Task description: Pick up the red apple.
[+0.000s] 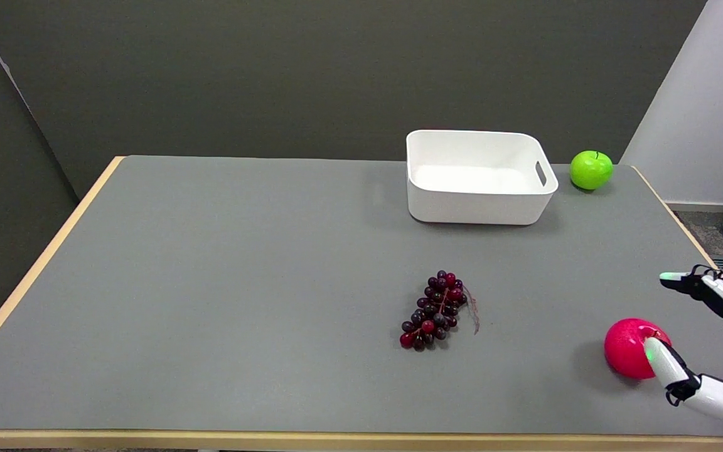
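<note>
The round glossy red apple [630, 355] is not yet touched by the wide-spread right robot hand [716, 339]; it could be nudged and rolled off the table [211, 282].

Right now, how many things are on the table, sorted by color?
Red: 1, the red apple, with the robot hand close to it
Green: 1, the green apple
Purple: 1, the grapes
White: 1, the bin
Total: 4
</note>
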